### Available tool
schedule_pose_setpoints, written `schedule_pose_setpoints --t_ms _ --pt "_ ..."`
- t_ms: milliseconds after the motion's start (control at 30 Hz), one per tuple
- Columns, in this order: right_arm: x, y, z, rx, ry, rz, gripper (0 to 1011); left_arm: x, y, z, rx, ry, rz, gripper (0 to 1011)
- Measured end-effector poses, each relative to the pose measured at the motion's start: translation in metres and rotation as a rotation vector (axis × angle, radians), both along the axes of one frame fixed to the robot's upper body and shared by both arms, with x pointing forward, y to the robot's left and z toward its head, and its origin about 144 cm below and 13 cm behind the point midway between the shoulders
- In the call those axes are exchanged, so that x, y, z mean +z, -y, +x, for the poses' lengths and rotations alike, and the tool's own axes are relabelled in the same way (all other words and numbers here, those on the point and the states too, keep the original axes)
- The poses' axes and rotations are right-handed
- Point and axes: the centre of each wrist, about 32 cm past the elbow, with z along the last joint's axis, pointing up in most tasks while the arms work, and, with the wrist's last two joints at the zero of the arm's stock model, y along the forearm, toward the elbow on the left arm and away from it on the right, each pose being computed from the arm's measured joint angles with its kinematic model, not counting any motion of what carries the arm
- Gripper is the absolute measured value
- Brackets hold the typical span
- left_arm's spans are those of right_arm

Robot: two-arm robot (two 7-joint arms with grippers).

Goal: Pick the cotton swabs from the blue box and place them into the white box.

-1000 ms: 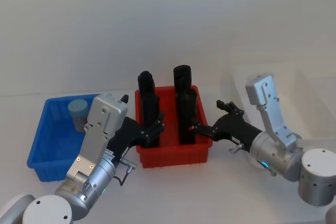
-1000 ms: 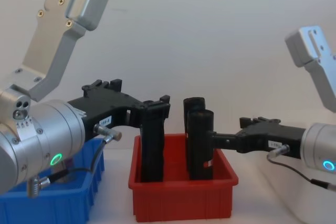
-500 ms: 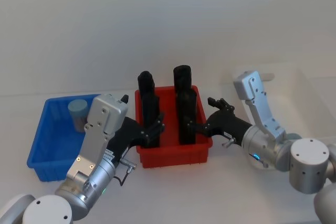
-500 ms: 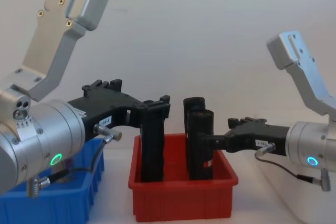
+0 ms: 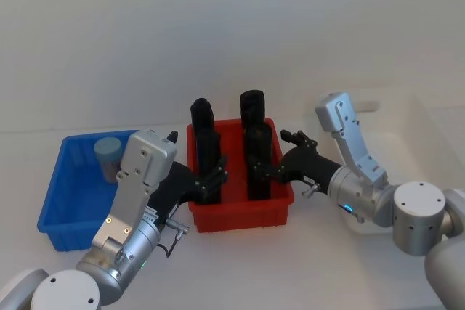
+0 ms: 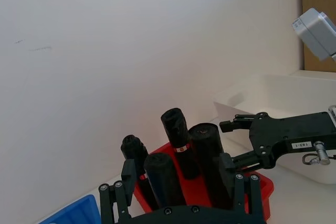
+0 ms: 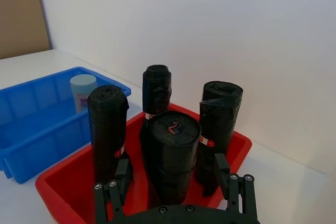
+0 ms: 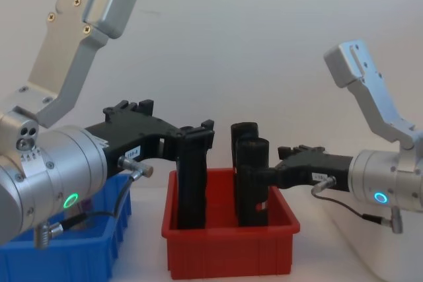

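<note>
One jar of cotton swabs (image 5: 107, 155) with a pale lid stands in the far corner of the blue box (image 5: 64, 192); the right wrist view shows the jar (image 7: 84, 89) in the blue box (image 7: 31, 125) too. My left gripper (image 5: 215, 176) is open, low at the red bin's near left, its fingers either side of a black roll. From the right, my right gripper (image 5: 266, 172) is also open and straddles the front black roll (image 7: 172, 148) in the red bin. Both grippers are away from the jar. The white box (image 5: 429, 125) stands at the far right.
The red bin (image 5: 240, 217) sits between the blue box and the white box and holds several tall black rolls (image 5: 252, 104). A pale wall runs close behind the bins. The table in front of the bins is bare white.
My right arm has swung left from beside the white box, bringing its open gripper up to the red bin's front black roll. The left arm and the jar have not moved.
</note>
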Motion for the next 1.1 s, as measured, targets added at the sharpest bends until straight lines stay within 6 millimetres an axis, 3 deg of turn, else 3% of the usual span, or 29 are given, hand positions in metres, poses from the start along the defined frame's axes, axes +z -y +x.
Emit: schedule_pose_setpoints --t_ms 633,1100 --pt "-0.003 -0.007 0.023 0.021 0.000 0.013 1001 0.000 0.000 0.000 0.000 0.000 0.000 1004" --pt "-0.007 -0.012 0.034 0.050 -0.008 0.037 658 0.000 0.000 0.000 0.000 0.000 0.000 1004"
